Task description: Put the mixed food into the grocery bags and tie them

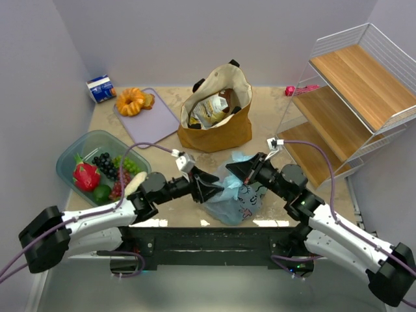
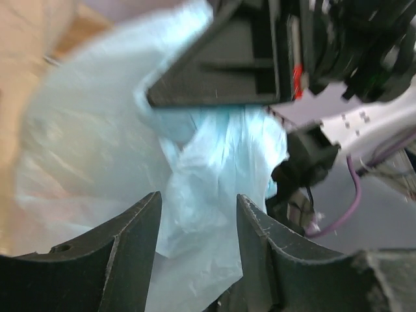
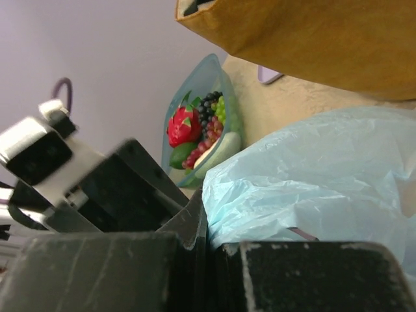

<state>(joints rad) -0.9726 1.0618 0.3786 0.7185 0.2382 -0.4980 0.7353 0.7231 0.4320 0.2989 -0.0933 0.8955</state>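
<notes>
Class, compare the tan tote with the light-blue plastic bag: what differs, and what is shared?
The tan tote stands upright, mouth open, packets showing; the blue plastic bag slumps crumpled. The tote stands untouched further back; the right gripper pinches the plastic bag. Both sit on the table.

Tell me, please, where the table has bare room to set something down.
Best patch: between the tote and the rack. A smaller one lies by the back wall, between the board and the tote. Crowded: the tub at near left, and the blue bag at near centre, with the left gripper and right gripper at it.
</notes>
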